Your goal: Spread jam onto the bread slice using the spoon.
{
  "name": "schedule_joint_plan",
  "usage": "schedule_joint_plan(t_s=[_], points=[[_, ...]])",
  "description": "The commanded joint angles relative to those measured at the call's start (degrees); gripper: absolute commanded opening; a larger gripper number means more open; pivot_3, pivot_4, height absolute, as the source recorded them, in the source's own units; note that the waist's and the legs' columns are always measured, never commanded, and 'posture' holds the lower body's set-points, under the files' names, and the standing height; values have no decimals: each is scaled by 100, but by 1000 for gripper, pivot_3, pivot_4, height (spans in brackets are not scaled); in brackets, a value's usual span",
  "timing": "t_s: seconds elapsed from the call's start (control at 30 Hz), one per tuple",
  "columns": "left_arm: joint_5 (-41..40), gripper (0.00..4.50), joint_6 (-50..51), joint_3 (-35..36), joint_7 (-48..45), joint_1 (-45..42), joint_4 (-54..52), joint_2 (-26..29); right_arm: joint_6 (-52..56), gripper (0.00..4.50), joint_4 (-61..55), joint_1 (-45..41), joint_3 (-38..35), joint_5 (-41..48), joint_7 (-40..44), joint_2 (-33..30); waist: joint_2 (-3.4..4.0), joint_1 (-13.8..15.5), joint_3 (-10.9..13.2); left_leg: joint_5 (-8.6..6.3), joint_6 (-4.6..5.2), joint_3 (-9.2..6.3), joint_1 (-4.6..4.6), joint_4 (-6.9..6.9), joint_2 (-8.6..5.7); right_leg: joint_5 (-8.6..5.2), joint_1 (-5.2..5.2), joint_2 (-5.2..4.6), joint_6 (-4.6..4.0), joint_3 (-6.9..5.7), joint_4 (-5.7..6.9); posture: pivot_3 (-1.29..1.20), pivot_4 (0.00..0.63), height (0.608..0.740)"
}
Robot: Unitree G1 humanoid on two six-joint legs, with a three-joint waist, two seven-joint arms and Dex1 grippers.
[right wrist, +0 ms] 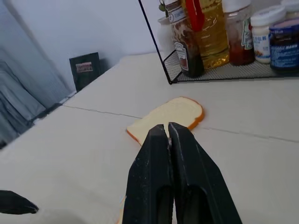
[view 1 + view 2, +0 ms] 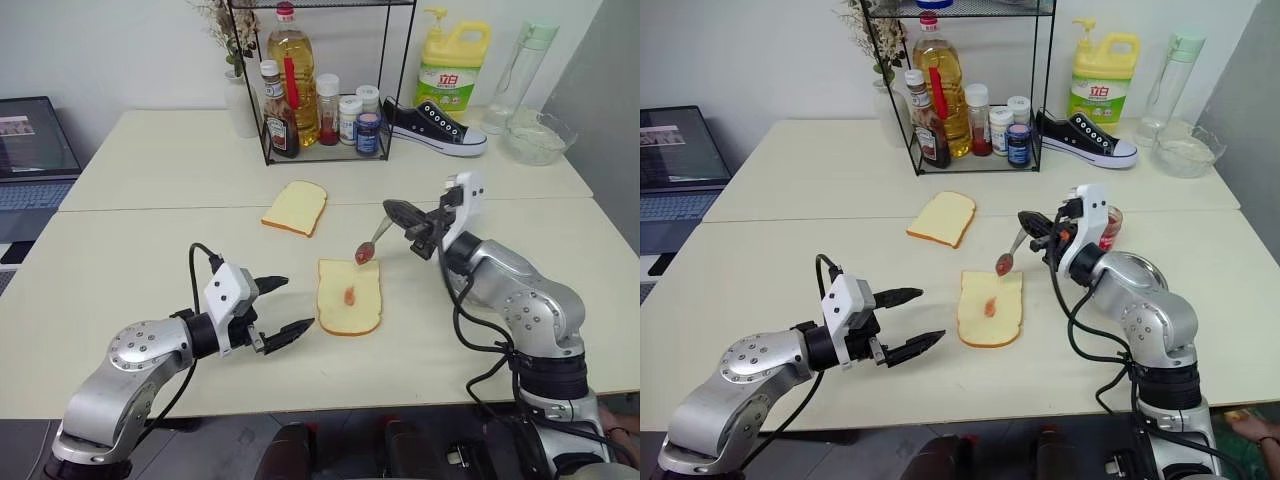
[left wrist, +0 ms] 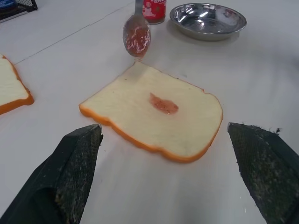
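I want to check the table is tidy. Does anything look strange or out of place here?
Yes. A black-and-white sneaker sits on the table beside the wire rack of food bottles, which is an odd place for a shoe. No spill shows.

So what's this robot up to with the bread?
It is spreading jam on a bread slice. The right gripper, shut on a spoon, holds its red-smeared bowl just above the slice's far edge. One small jam smear sits mid-slice. The left gripper waits open beside the slice, holding nothing. The jam jar stands behind the right arm.
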Motion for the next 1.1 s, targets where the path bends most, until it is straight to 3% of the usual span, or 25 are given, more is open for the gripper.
schedule_joint_plan(t_s=[0.03, 0.27, 0.6, 1.1], points=[[-63, 4500, -144, 66, -83, -95, -35, 51, 382, 50, -276, -23, -334, 673, -111, 35, 0, 0, 0, 0, 0, 1, 0, 0, 0, 0, 0, -1, 0, 1, 0, 0, 150, 740], [-40, 4500, -187, 63, -181, -102, 2, 83, 733, 50, -402, 391, 29, 881, -17, 140, 0, -5, 0, 0, 0, 1, 0, -1, 0, 0, 0, 0, 0, 1, 0, 0, 150, 740], [-39, 4500, -200, 51, -177, -36, -44, 98, 1038, 50, 648, 674, -919, 1870, -951, 691, 0, 6, 0, 0, 0, 1, 1, 0, -3, 0, 1, 0, 0, 1, 1, 0, 150, 740], [12, 4500, -205, -16, -226, -240, 76, 105, 585, 50, 995, 839, -506, 953, -707, 679, 0, -10, 0, 0, 0, 2, 2, -1, -1, 0, 1, 2, 0, 1, 1, 0, 150, 740]])
